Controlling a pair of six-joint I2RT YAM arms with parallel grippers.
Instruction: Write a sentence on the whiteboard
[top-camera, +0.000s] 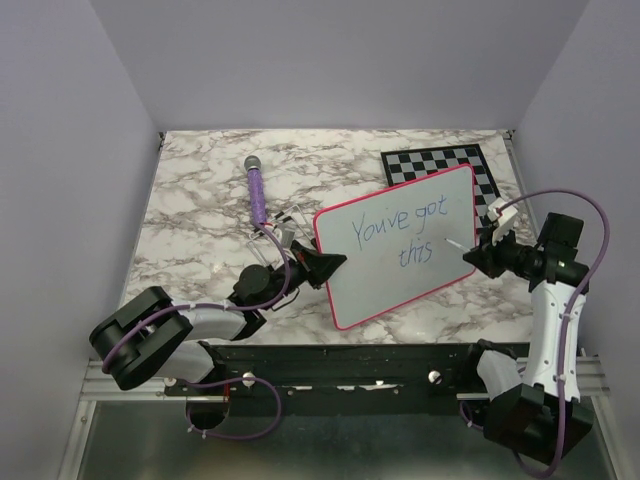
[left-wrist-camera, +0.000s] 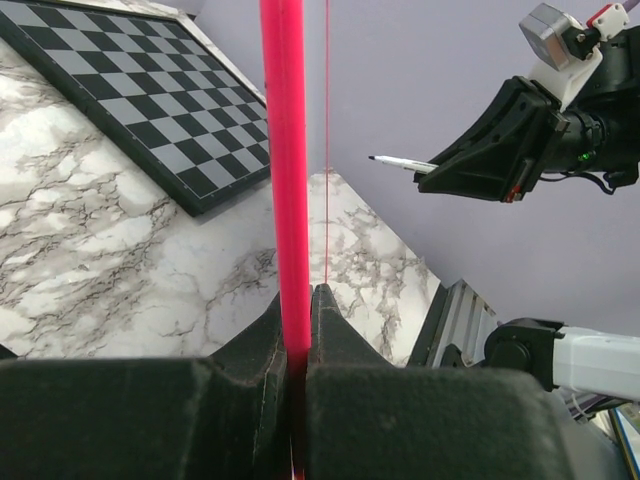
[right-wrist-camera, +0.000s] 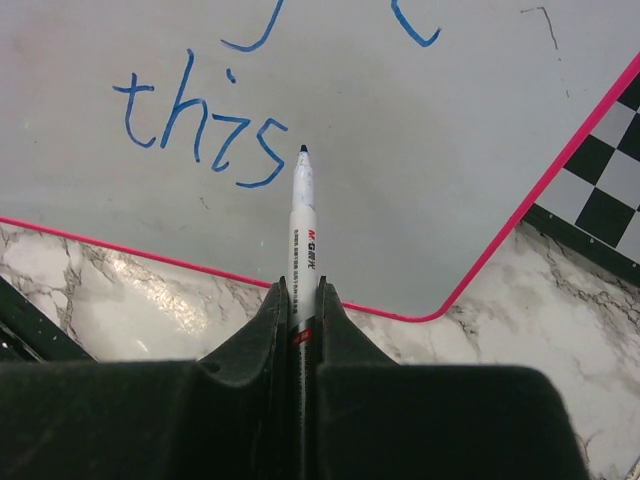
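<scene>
1. Just ahead of right claw (right-wrist-camera: 298, 292), clamped on marker (right-wrist-camera: 302, 215), the sentence (right-wrist-camera: 200, 130) ends at "this" on whiteboard (right-wrist-camera: 420, 130)
2. Left claw (left-wrist-camera: 297, 305) pinches whiteboard rim, tilted off worktop (left-wrist-camera: 120, 270)
3. Phrase looks complete; marker tip is just right of "this"

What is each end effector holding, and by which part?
Left end effector: the large white, pink-rimmed whiteboard, clamped on its left edge rim. Right end effector: the slim white blue-tipped marker pen, gripped around its barrel, tip forward.
</scene>
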